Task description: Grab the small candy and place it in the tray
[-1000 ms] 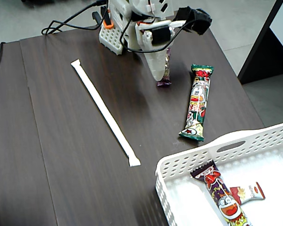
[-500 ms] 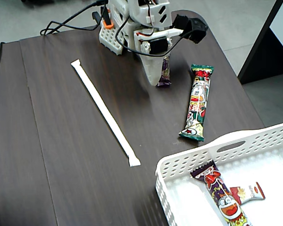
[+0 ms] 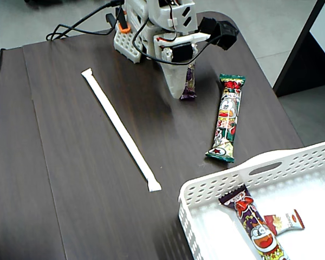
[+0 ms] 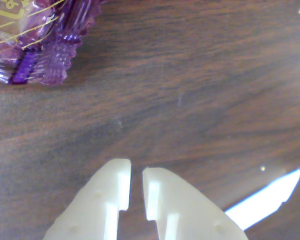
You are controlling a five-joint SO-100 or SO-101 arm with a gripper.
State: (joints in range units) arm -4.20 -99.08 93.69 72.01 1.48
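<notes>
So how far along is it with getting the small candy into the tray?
Looks essentially done: the small candy already lies inside the tray, beside a purple snack bar. Nothing is in hand; in the wrist view the end effector is nearly closed and empty above bare table. It sits near the purple wrapped candy, which remains on the table with the green-ended bar and a white straw.

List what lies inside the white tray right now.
Inside the tray lie a purple-ended cartoon snack bar and the small candy, partly tucked under that bar. The frame crops the tray's right and lower parts.
</notes>
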